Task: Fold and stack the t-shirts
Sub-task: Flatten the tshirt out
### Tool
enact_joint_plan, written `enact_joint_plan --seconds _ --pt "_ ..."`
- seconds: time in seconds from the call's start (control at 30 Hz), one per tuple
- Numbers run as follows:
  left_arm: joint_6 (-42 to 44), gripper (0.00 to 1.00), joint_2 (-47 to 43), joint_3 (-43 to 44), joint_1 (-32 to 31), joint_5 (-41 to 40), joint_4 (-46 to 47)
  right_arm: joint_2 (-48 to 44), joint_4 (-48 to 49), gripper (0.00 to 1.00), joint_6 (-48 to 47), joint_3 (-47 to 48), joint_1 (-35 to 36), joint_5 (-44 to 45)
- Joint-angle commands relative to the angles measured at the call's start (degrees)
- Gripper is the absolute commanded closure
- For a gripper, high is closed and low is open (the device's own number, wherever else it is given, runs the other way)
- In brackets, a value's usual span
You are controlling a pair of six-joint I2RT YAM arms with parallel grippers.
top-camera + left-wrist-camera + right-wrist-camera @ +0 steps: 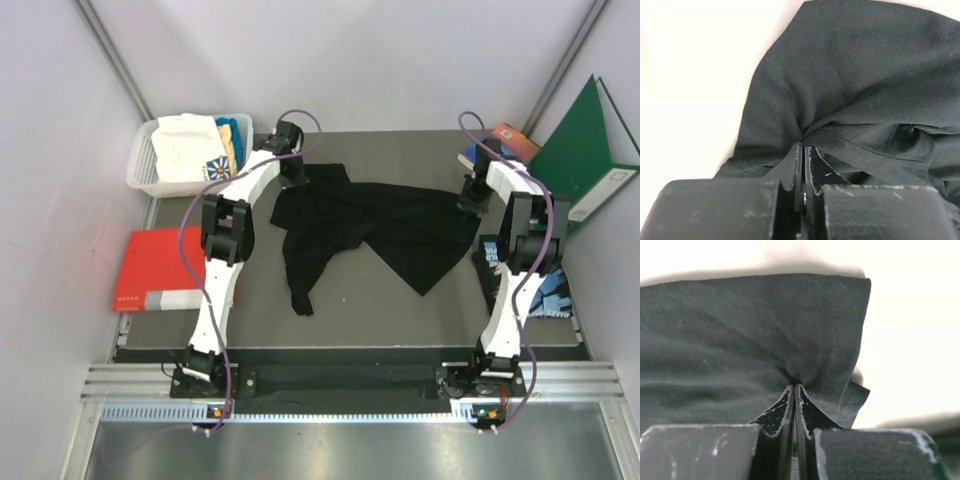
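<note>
Grey table (380,300), carrying a crumpled black t-shirt (380,225) spread across its far middle, a white basket (143,165) at the far left corner, a red book (155,270) at the left edge, and a black magazine (545,295) at the right edge.

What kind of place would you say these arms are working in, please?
Likely a lab robot cell, not a home: plain white panels enclose the grey table, an aluminium rail edges its near side, and a black t-shirt lies crumpled on it.

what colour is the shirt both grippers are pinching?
Plain black shirt, no print visible. Best seen in the top external view.
</note>
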Motion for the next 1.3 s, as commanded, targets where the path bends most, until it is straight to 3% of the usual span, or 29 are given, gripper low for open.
enact_joint_plan --seconds 0.0,0.23,0.53,0.63,0.73,1.0,1.03,1.1,1.13,1.2,1.23,1.27 --pt "-1.5 1.00 2.1 0.6 4.7 -4.3 -1.1 4.4 -0.9 1.00 -0.1 3.2 1.2 -3.2" --pt "-2.5 1.00 0.5 0.2 7.9 -7.1 -3.2 10.6 -2.3 1.00 -0.5 10.0 3.0 -1.2" --pt "-3.6 1.00 -4.1 -5.0 12.4 -10.2 -4.1 19.4 4.7 0.99 -0.9 23.2 4.5 -3.5" --pt "-3.7 1.00 -5.7 -7.2 12.9 -9.6 -5.0 27.2 2.2 0.99 0.7 36.8 4.5 -5.9" --pt "-4.6 1.00 -7.9 -11.2 12.9 -7.8 -5.5 30.6 0.9 0.99 3.2 44.5 4.5 -6.7" --pt "-4.9 1.00 -13.6 -20.2 12.8 -3.5 -4.0 26.7 9.0 0.96 6.5 41.8 4.5 -8.3" --pt "-4.4 0.97 -13.8 -20.0 12.8 -3.0 -3.8 25.4 9.5 0.95 6.0 41.1 4.5 -9.0" --pt "-3.0 0.81 -15.1 -18.4 12.8 0.1 -2.6 22.7 12.1 0.94 5.0 39.0 4.5 -10.2" --pt "-2.3 0.54 -15.8 -18.0 12.8 1.1 -1.7 18.7 13.3 0.93 3.8 35.5 6.3 -10.2" --pt "-1.0 0.28 -18.9 -17.6 12.7 2.5 1.3 14.2 15.5 0.90 2.8 31.6 6.5 -10.6" --pt "-0.5 0.11 -20.1 -17.5 12.6 3.0 2.2 9.8 16.8 0.89 1.7 28.4 6.6 -10.6" --pt "0.3 0.01 -21.4 -17.5 12.3 3.5 3.5 7.8 16.9 0.88 1.3 27.3 6.6 -10.5"
